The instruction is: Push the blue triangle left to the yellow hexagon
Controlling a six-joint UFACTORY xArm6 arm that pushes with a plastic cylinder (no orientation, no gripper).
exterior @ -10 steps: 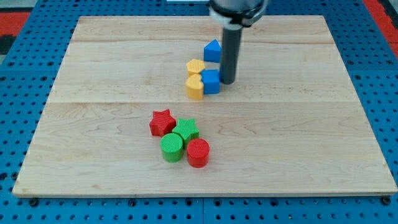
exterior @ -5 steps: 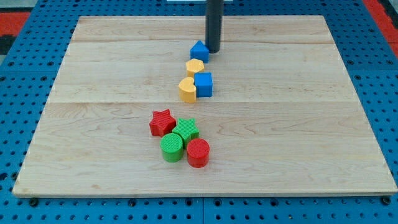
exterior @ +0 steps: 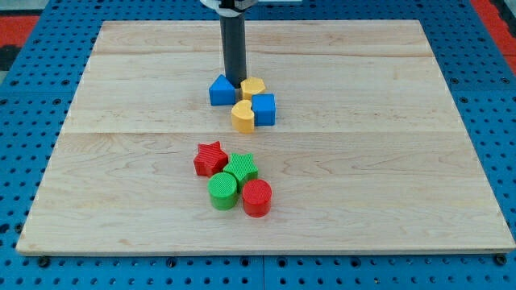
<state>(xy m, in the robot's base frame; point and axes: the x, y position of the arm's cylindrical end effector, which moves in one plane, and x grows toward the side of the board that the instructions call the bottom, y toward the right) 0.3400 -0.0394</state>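
Observation:
The blue triangle [exterior: 222,91] lies on the wooden board [exterior: 121,161], just left of the yellow hexagon [exterior: 253,88]. My tip [exterior: 235,81] stands at the triangle's upper right edge, between it and the hexagon. A yellow heart-shaped block [exterior: 242,116] and a blue cube [exterior: 264,109] sit just below the hexagon, touching each other.
A cluster lies lower on the board: a red star [exterior: 210,158], a green star-shaped block [exterior: 242,168], a green cylinder [exterior: 223,192] and a red cylinder [exterior: 257,197]. The board sits on a blue pegboard surface [exterior: 32,97].
My tip has moved left and a little down. The blue triangle has gone from above the yellow hexagon to its left side. The other blocks have stayed put.

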